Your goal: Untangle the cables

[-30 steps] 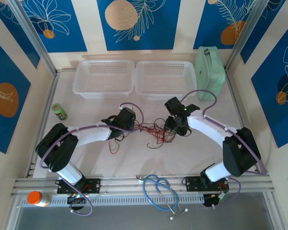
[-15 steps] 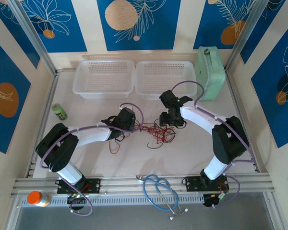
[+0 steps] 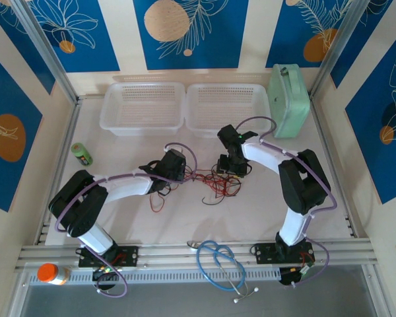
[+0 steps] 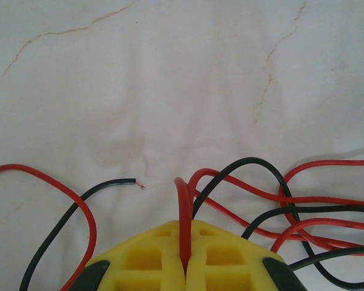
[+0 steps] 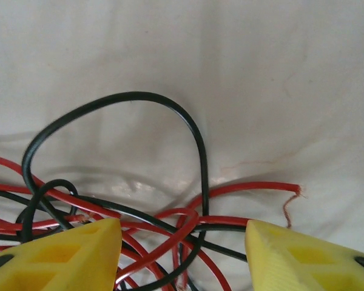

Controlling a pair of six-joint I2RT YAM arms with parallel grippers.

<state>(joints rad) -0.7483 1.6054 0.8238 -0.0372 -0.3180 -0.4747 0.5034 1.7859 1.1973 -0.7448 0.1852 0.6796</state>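
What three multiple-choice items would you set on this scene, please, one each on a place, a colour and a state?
1. Where do the cables lie? A. on the table between the two hands; B. in a basket; C. on the front rail.
2. What colour is the cable pinched in the left hand? A. black; B. red; C. blue.
3. How does the right hand stand? A. shut on a cable; B. shut on nothing; C. open, astride the cables.
Key: 1 A, the top view shows them there; 2 B, a red cable sits between the shut pads; 3 C, its fingers stand apart.
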